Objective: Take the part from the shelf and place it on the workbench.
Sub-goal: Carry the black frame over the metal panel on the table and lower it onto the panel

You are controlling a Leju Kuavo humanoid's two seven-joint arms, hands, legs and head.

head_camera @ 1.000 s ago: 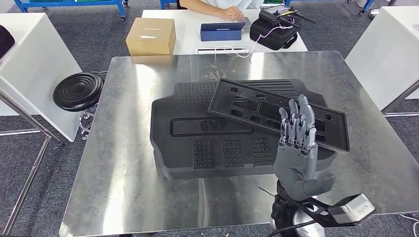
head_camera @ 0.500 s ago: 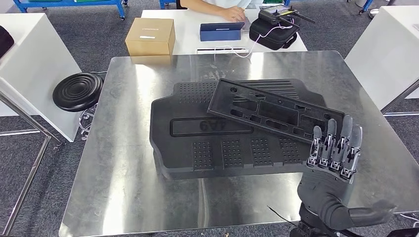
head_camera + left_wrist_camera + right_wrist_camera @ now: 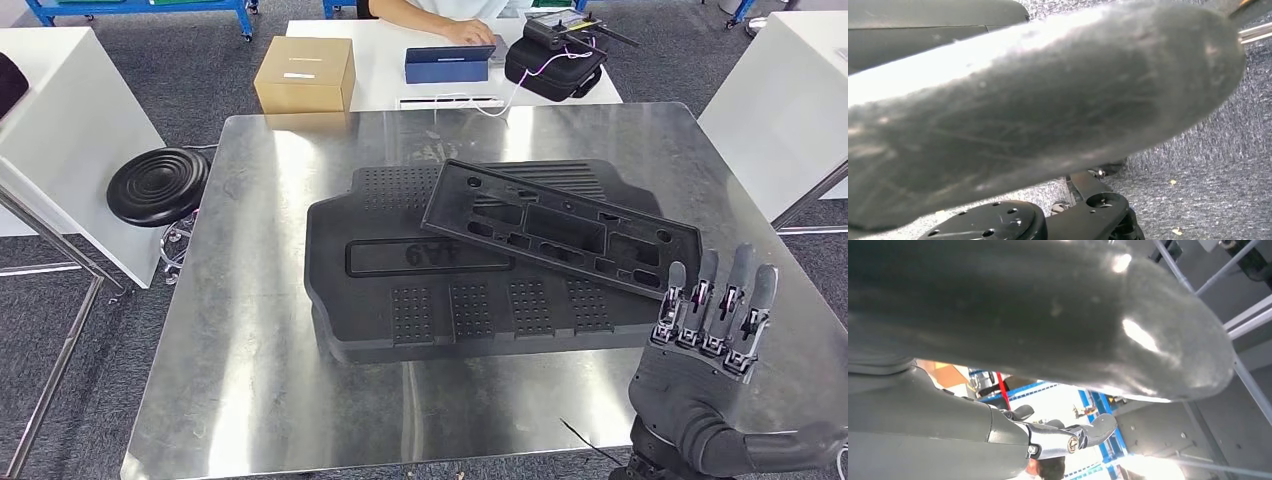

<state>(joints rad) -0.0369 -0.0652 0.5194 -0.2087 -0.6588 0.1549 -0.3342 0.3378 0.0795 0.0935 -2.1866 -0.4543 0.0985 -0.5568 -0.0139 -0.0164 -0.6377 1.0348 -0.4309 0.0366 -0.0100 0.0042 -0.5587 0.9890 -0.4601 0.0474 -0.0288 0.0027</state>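
Note:
A flat black panel (image 3: 560,225) with several cutouts lies slanted on top of a larger black moulded part (image 3: 420,290), in the middle of the steel workbench (image 3: 260,380). My right hand (image 3: 705,370) is raised at the near right corner of the bench, fingers straight and apart, holding nothing. It is clear of the panel, just off its near right end. In the right wrist view its thick thumb (image 3: 1048,315) is close to the lens. In the left wrist view my left hand appears as a blurred grey thumb (image 3: 1038,110) over carpet; its fingers are hidden.
A black round stool (image 3: 158,185) stands left of the bench. Beyond the far edge is a white table with a cardboard box (image 3: 305,72), a blue tablet (image 3: 449,64) and a black case (image 3: 555,62), where a person's hand (image 3: 462,27) rests. White tables flank both sides.
My right hand has drawn back from over the panel's right end, moving right and toward the near edge. The panel stays lying on the larger part.

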